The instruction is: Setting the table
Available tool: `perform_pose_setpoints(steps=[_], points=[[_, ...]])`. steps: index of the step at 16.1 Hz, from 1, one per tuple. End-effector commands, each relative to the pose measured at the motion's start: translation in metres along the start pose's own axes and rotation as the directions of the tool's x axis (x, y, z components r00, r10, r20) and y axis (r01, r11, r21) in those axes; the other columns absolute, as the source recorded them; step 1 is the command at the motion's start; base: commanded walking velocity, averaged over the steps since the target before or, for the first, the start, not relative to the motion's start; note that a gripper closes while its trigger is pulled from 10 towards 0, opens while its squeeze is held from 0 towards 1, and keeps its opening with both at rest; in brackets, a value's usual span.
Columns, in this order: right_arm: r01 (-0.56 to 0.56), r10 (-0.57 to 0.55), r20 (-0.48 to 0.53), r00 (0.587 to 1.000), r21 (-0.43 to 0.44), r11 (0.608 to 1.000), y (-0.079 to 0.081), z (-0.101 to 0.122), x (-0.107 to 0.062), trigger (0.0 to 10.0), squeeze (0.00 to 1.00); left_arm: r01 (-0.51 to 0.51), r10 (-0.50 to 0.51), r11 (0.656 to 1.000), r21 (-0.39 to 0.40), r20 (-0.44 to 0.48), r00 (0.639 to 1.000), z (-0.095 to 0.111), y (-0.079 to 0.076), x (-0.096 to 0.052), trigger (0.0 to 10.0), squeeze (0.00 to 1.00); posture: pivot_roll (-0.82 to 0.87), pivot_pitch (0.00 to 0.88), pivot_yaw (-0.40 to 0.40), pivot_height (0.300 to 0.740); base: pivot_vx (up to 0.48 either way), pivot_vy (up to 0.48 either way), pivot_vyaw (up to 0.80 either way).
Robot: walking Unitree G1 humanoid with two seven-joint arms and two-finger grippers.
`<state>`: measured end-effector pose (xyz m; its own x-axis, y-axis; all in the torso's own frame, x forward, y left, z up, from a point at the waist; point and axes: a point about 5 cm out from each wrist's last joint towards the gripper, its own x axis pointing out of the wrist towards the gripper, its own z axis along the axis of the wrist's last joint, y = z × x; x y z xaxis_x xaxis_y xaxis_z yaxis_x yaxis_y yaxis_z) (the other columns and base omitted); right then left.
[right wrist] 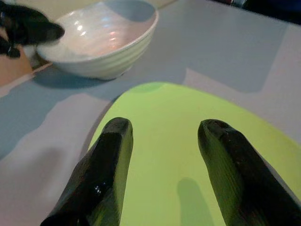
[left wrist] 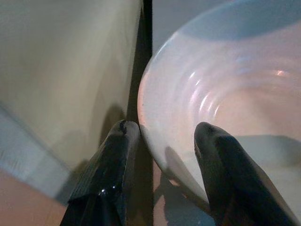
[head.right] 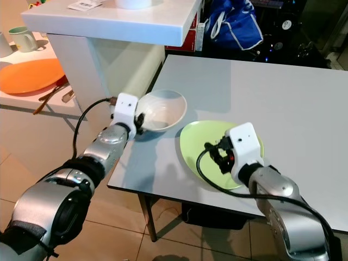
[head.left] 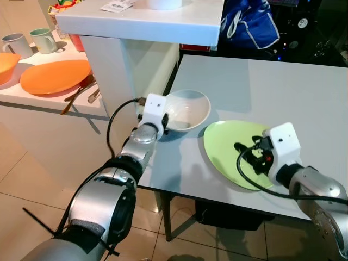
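A white ribbed bowl (head.left: pixel 187 109) sits on the grey table (head.left: pixel 272 81) close to its left edge. My left gripper (head.left: pixel 166 120) reaches it from the left and is open. In the left wrist view one finger (left wrist: pixel 117 155) is outside the bowl's rim (left wrist: pixel 155 117) and the other inside. A light green plate (head.left: pixel 231 147) lies flat to the right of the bowl, near the table's front edge. My right gripper (head.left: pixel 251 155) hovers just over the plate, open, with nothing between its fingers (right wrist: pixel 110 160).
A tall white counter (head.left: pixel 141 24) stands right beside the table's left edge, behind the bowl. Further left, a low shelf holds an orange plate (head.left: pixel 54 76), two mugs (head.left: pixel 43 39), cutlery (head.left: pixel 81 92) and an orange bowl (head.left: pixel 5 65). A blue bag (head.left: pixel 250 24) sits behind the table.
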<state>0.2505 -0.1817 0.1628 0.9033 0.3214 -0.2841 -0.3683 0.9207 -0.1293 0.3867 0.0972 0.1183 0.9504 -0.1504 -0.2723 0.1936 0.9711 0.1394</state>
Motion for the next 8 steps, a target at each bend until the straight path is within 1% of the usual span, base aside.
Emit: perform_pose_setpoints(steps=[1, 2, 3, 4, 6, 8], points=[[0.004, -0.004, 0.005, 1.000, -0.007, 1.000, 0.000, 0.001, 0.002, 10.0, 0.00, 0.008, -0.008, 1.000, -0.002, 0.013, 1.000, 0.001, 0.002, 0.000, 10.0, 0.00, -0.21, 0.000, 0.050, 0.740, 0.000, 0.000, 0.00], [0.005, -0.005, 0.008, 1.000, -0.007, 1.000, -0.001, 0.001, 0.002, 10.0, 0.00, 0.032, -0.031, 0.999, -0.015, 0.057, 0.998, 0.008, 0.002, 0.000, 10.0, 0.00, -0.21, 0.000, 0.049, 0.740, 0.000, 0.000, 0.00], [0.005, -0.005, 0.013, 1.000, -0.008, 1.000, -0.001, 0.002, 0.002, 10.0, 0.00, 0.064, -0.068, 0.997, 0.032, 0.135, 0.989, 0.018, 0.003, 0.000, 10.0, 0.00, -0.20, 0.000, 0.047, 0.740, 0.000, 0.000, 0.00], [0.004, -0.004, 0.019, 1.000, -0.008, 1.000, -0.001, 0.003, 0.003, 10.0, 0.00, 0.089, -0.099, 0.994, 0.062, 0.184, 0.978, 0.024, 0.004, -0.001, 10.0, 0.00, -0.20, 0.000, 0.045, 0.740, 0.000, 0.000, 0.00], [0.003, -0.002, 0.025, 1.000, -0.006, 1.000, -0.001, 0.004, 0.004, 10.0, 0.00, 0.133, -0.147, 0.988, 0.073, 0.237, 0.960, 0.028, 0.004, -0.004, 10.0, 0.00, -0.19, 0.000, 0.034, 0.740, 0.000, 0.000, 0.00], [-0.004, 0.004, 0.028, 1.000, -0.006, 1.000, -0.001, 0.004, 0.007, 10.0, 0.00, 0.168, -0.196, 0.979, 0.112, 0.314, 0.929, 0.031, 0.004, -0.010, 10.0, 0.00, -0.18, 0.000, 0.026, 0.740, 0.000, 0.000, 0.00]])
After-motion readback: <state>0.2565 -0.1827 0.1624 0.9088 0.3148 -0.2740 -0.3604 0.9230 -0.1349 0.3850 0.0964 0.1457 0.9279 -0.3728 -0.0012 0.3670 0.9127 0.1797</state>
